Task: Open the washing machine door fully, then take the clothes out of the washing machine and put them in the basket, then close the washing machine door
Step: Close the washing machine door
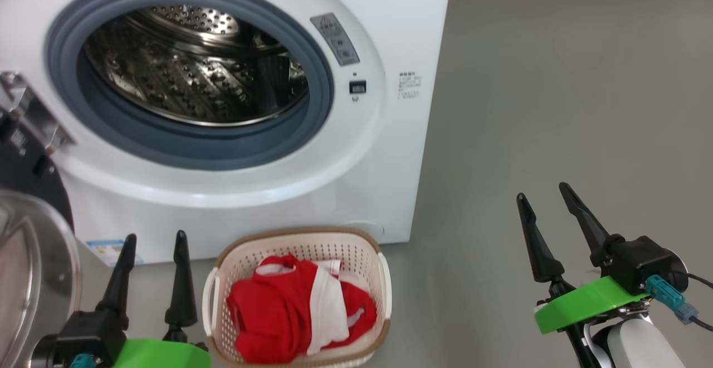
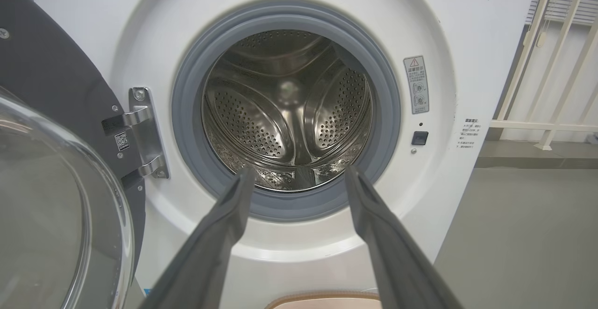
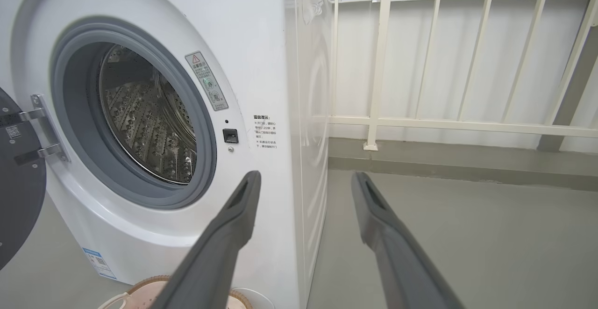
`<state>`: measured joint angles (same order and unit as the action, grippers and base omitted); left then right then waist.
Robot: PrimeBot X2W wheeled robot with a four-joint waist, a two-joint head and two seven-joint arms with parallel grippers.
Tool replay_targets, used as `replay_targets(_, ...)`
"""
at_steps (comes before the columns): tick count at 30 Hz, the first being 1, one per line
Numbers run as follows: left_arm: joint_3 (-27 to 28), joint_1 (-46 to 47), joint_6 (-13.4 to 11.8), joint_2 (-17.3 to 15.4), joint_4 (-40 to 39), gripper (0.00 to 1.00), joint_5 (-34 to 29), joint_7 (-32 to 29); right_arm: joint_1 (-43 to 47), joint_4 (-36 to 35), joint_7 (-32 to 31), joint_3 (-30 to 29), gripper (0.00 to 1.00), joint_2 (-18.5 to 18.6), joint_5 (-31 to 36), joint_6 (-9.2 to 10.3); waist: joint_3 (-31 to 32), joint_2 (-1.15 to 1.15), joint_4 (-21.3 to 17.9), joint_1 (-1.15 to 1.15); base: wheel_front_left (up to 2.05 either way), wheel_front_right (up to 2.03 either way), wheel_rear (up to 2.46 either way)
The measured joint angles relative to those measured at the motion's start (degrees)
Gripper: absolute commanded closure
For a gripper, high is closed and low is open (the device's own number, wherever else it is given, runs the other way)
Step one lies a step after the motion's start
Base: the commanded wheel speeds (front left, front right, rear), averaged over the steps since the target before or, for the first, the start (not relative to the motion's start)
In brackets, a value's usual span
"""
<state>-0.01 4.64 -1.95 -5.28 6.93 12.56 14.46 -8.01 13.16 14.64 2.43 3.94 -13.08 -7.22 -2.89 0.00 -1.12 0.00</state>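
Observation:
The white washing machine [image 1: 390, 23] stands with its steel drum [image 1: 195, 62] showing no clothes inside. Its door [image 1: 33, 256] hangs swung wide at the left, black rim and clear glass bowl [image 2: 42, 215] toward me. The red and white clothes [image 1: 298, 307] lie in the cream basket [image 1: 384, 279] on the floor in front of the machine. My left gripper [image 1: 155, 238] is open just left of the basket, fingers pointing at the machine. My right gripper [image 1: 545, 190] is open over bare floor at the right. Nothing is between either pair of fingers.
Grey floor [image 1: 557, 106] stretches to the right of the machine. A white railing [image 3: 373, 122] with blinds behind it runs along the back wall. The door's metal hinge [image 2: 145, 133] sits left of the grey rubber ring [image 2: 387, 112].

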Motion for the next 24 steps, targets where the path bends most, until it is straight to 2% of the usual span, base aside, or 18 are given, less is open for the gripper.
replay_targets(6, -0.4, 0.0, 0.5, -0.2, -0.9, 0.0, 0.2, 0.0, 0.0, 0.1, 0.0, -0.1, 0.0, 0.0, 0.0, 0.0, 0.1, 0.0, 0.1, 0.0, -1.81, 1.81, 0.0)
replay_targets(11, -0.6, 0.0, 0.5, -0.3, -1.2, 0.0, 0.2, 0.0, 0.0, 0.1, 0.0, -0.1, 0.0, 0.0, 0.1, 0.0, 0.2, 0.0, 0.2, 0.0, -1.06, 1.06, 0.0)
replay_targets(24, -1.3, 0.0, 0.0, -0.3, -1.5, 0.0, 0.2, 0.0, 0.0, 0.3, 0.0, -0.1, 0.0, 0.0, 0.1, 0.0, 0.7, 0.0, 0.2, 0.0, -0.15, 0.15, 0.0)
